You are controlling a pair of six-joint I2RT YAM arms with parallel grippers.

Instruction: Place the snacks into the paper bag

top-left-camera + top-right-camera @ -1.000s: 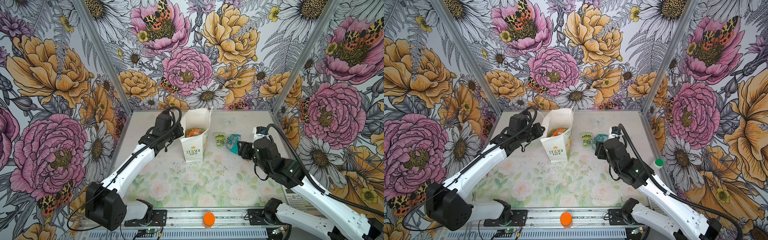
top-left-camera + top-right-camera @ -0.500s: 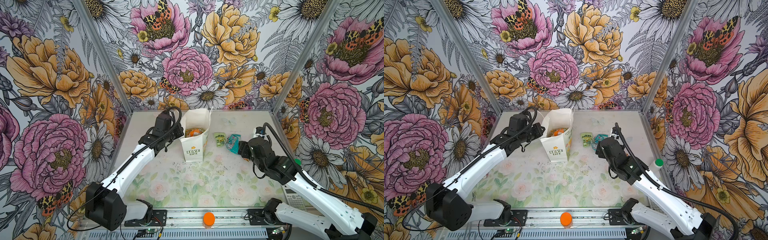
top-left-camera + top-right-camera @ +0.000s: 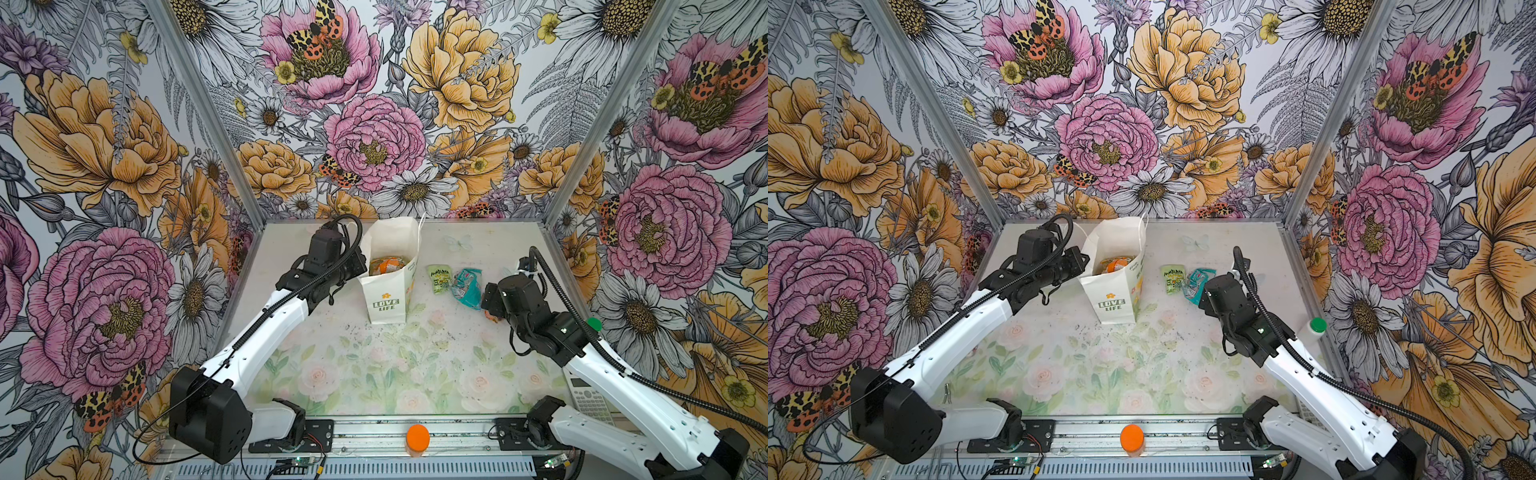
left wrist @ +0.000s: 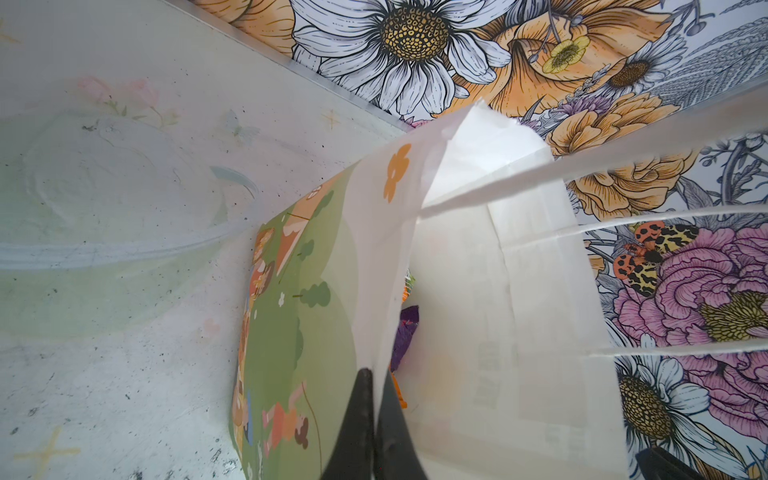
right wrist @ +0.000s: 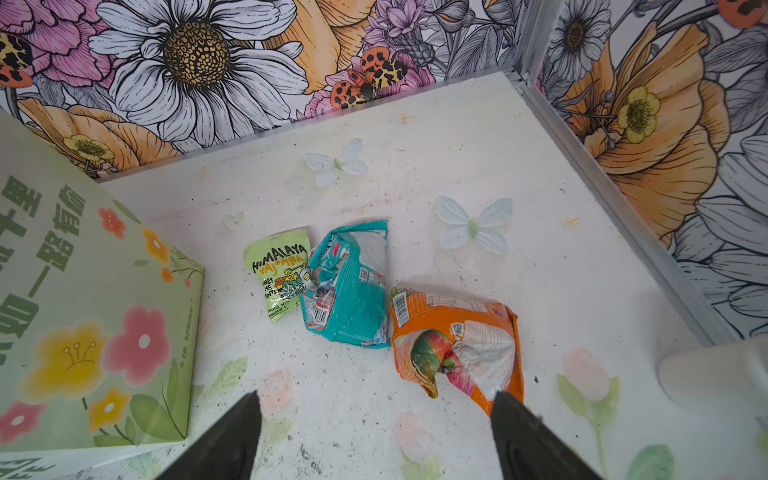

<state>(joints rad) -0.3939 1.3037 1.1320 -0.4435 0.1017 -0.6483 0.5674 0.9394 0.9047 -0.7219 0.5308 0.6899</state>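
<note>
- The paper bag stands upright just left of centre in both top views. Its mouth is open and the "LOVE LIFE" side faces the lower edge of the frame.
- The left gripper is clenched on the bag's rim. In the left wrist view both black fingers press together with the paper wall pinched between them. In both top views it sits against the bag's left side.
- Inside the bag, orange-and-white packets show through the mouth in both top views. A purple packet shows lower down in the left wrist view.
- Three snacks lie on the table, right of the bag in the top views.
- The pale green packet is nearest the bag.
- The teal packet overlaps the pale green one's edge.
- The orange packet lies just beside the teal one, crumpled, with a barcode showing.
- The right gripper is released, its jaws spread wide and nothing between them. It hangs well above the table by the orange packet.
- One fingertip overlaps that packet's corner in the right wrist view. They do not touch.
- In both top views the right gripper hides most of the orange packet, and only a sliver shows at its lower edge.
- A green-capped bottle stands at the table's right edge, apart from the snacks.
</note>
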